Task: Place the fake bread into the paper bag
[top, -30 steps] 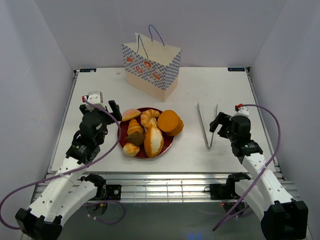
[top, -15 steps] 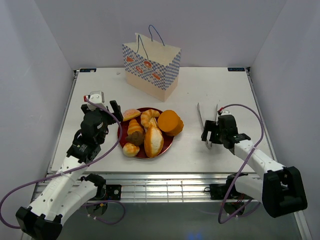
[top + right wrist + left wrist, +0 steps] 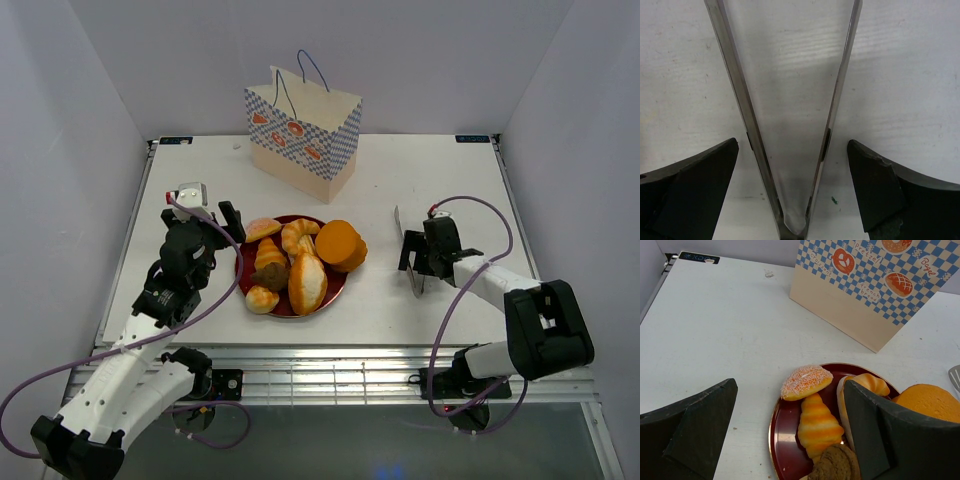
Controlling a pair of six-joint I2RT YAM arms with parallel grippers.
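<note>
White worktop. Paper bag stands upright behind the dark red plate. Fake bread is piled on the plate: croissants, sugared roll, orange bun, cream-topped loaf. Metal tongs lie flat right of the plate, hinge end toward the near edge. Left end effector at the plate's left rim, jaws wide, holding nothing. Right end effector right of the plate, jaws wide, straddling the tongs near the hinge, gaps both sides.

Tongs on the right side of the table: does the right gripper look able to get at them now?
Probably yes. The right gripper is open and straddles both legs of the tongs near their hinge, and nothing lies in between.
</note>
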